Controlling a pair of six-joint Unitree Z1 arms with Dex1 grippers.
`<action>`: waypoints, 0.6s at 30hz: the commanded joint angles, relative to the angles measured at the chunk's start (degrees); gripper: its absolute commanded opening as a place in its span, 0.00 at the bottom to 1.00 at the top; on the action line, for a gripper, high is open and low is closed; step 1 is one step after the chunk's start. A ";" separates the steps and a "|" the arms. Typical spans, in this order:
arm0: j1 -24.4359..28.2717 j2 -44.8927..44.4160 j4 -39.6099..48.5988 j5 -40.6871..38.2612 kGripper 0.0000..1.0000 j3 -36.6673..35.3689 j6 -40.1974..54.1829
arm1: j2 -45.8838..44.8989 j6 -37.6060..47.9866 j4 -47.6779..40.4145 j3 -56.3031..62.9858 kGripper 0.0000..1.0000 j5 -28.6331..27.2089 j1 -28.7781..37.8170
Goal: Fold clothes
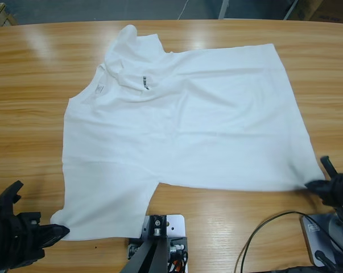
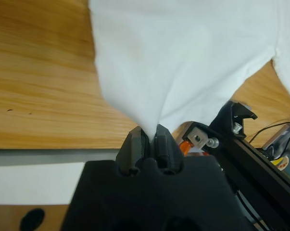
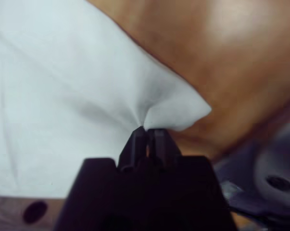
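High view: fixed overhead, looking down at a slant on the long wooden desk (image 1: 34,85), whole white short-sleeved T-shirt (image 1: 182,131) in shot. Left wrist view: very close, along the left gripper (image 2: 149,132), facing the shirt's near-left corner. Right wrist view: closer still, along the right gripper (image 3: 147,132), facing the near-right corner. Each wrist view shares its pinched corner with the high view.

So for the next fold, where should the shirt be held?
By the two near corners of the T-shirt, from the table's near edge: the left end effector and right end effector are already shut there. The far part already lies folded over, so those corners are the free ones.
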 commanded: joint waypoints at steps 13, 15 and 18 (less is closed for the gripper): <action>-4.89 -4.33 23.39 -1.21 0.00 -18.16 -4.58 | -7.76 -1.64 21.90 -10.48 0.00 6.29 1.09; -5.65 -4.13 25.01 -1.21 0.00 -19.90 -5.18 | -8.33 -1.64 23.62 -11.34 0.00 6.59 1.18; -7.16 -4.13 27.49 -1.21 0.00 -21.89 -6.53 | -9.47 -1.64 26.29 -12.57 0.00 7.10 1.48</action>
